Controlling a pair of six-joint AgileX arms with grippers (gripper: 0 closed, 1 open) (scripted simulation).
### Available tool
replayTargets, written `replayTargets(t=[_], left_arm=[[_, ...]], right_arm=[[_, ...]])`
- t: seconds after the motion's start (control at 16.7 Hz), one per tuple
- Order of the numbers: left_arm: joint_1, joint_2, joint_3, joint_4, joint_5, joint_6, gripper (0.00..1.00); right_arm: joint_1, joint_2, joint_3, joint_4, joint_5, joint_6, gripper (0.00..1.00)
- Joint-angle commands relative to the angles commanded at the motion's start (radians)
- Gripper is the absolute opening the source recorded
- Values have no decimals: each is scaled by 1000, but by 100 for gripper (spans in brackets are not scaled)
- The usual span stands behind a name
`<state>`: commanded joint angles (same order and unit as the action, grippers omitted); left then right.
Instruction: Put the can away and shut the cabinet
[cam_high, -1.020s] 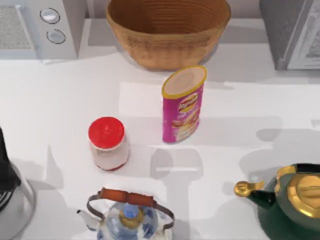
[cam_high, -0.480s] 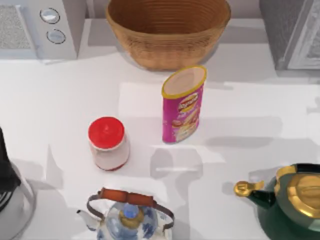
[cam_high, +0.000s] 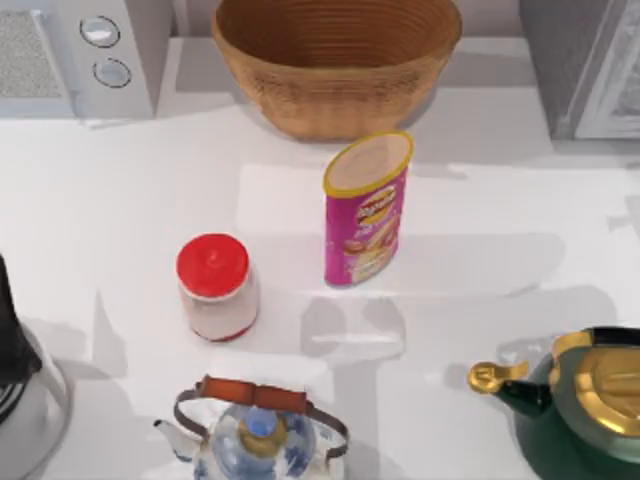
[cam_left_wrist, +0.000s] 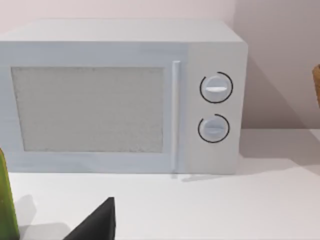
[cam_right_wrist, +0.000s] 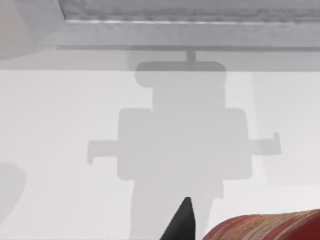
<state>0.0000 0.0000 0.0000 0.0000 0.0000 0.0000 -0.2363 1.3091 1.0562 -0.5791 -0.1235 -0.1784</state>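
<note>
The can (cam_high: 366, 205) is red and striped. A tall magenta chips tube with a yellow rim stands upright near the table's middle, just in front of the basket. The grey cabinet (cam_high: 572, 62) sits at the back right corner, with a pale door panel (cam_high: 620, 88) at its right side. In the right wrist view its lower edge (cam_right_wrist: 190, 15) runs along the far side, and a dark tip of my right gripper (cam_right_wrist: 182, 222) hangs over bare white table. A dark part of my left gripper (cam_left_wrist: 95, 225) faces the microwave. My right gripper holds the can.
A wicker basket (cam_high: 335, 60) stands at the back centre and a white microwave (cam_high: 85, 50) at the back left. Along the front are a red-lidded jar (cam_high: 215, 285), a blue-and-white kettle (cam_high: 258, 435) and a green teapot (cam_high: 590, 400). The red striped can is held in my right gripper.
The arm's shadows on the table's right side have shifted and spread. The pale door panel at the cabinet looks the same as before. The chips tube and the other objects on the table have not moved.
</note>
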Motion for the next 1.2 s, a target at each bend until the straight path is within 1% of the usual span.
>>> replayTargets(t=[0.18,0.36,0.54,0.72,0.96,1.2], left_arm=[[0,0,0,0,0,0,100],[0,0,0,0,0,0,100],[0,0,0,0,0,0,100],[0,0,0,0,0,0,100],[0,0,0,0,0,0,100],[0,0,0,0,0,0,100]], right_arm=[[32,-185,-60,-1,31,21,0],[74,-455,-188,42,57,63,0],[119,-751,-363,125,77,110,0],[163,-982,-609,253,93,149,0],[209,-1204,-904,449,112,174,0],[234,-1303,-1045,570,123,178,0]])
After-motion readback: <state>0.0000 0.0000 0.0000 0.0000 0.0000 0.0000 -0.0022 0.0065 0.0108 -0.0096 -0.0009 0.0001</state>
